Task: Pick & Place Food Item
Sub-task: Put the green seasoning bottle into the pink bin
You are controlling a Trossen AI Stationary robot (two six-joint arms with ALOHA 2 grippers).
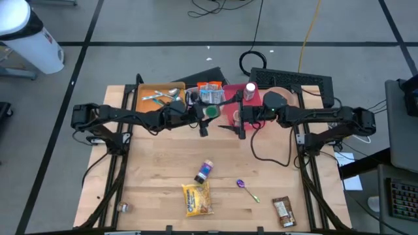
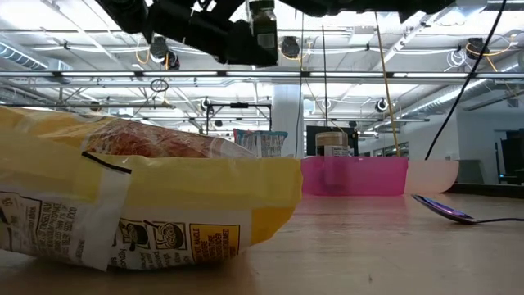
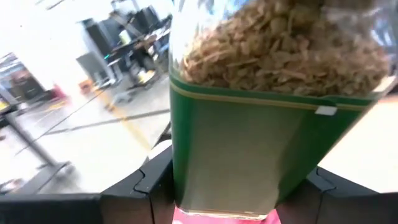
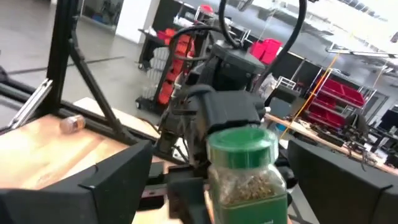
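Observation:
A spice jar [image 4: 244, 167] with a green lid, dried flakes and a green label hangs high above the table's far middle. My left gripper [image 1: 204, 121] is shut on it. In the left wrist view the jar [image 3: 249, 124] fills the space between the fingers. My right gripper [image 4: 224, 171] faces it from the table's right and is open. Its fingers stand on either side of the jar without touching it. In the low view the jar [image 2: 262, 26] shows at the top, clear of the table. My left gripper pinches the jar's green-labelled body [image 3: 186, 168] between its two fingers [image 3: 146, 183], one on each side. The fingers come level from the table's left. The jar stands about upright, lid up, lifted clear of the table.
Near the front edge lie a yellow snack bag [image 1: 197, 199], a small bottle [image 1: 205, 171], a purple spoon [image 1: 247, 189] and a brown packet [image 1: 283, 210]. At the far edge stand an orange tray [image 1: 151, 91] and a pink tray [image 1: 234, 91] holding items.

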